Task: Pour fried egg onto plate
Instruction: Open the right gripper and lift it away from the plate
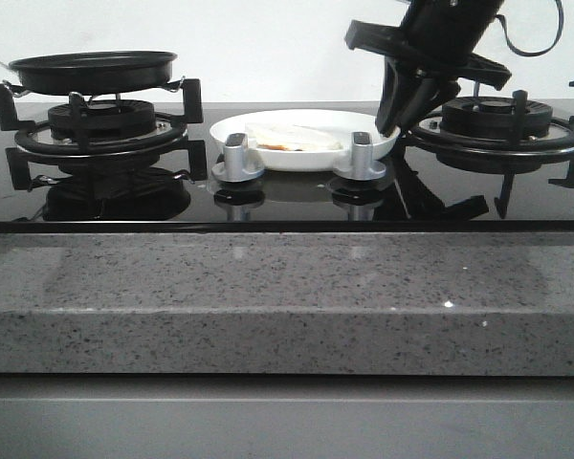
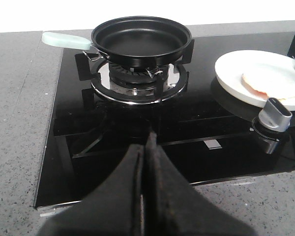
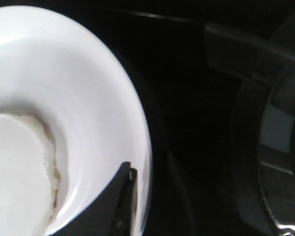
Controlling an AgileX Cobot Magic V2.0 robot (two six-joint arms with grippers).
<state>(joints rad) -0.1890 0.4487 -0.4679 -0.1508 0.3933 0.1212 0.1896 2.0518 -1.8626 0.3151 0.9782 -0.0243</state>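
Note:
The white plate (image 1: pixel 311 159) stands on the black glass hob between the two burners, with the pale fried egg (image 1: pixel 292 140) lying in it. The black frying pan (image 1: pixel 94 72) sits empty on the left burner. My right gripper (image 1: pixel 392 122) reaches down at the plate's right rim. In the right wrist view one finger (image 3: pixel 119 196) lies inside the plate (image 3: pixel 88 88) and the rim runs between the jaws, beside the egg (image 3: pixel 14 172). My left gripper (image 2: pixel 148 145) is shut and empty over the hob's front edge, apart from the pan (image 2: pixel 140 37), plate (image 2: pixel 246 66) and egg (image 2: pixel 268 82).
Two silver knobs (image 1: pixel 235 153) (image 1: pixel 362 151) stand just in front of the plate. The right burner grate (image 1: pixel 502 122) is close beside my right gripper. The pan's pale green handle (image 2: pixel 64 40) points away from the plate. A grey stone counter edge (image 1: pixel 287 296) runs along the front.

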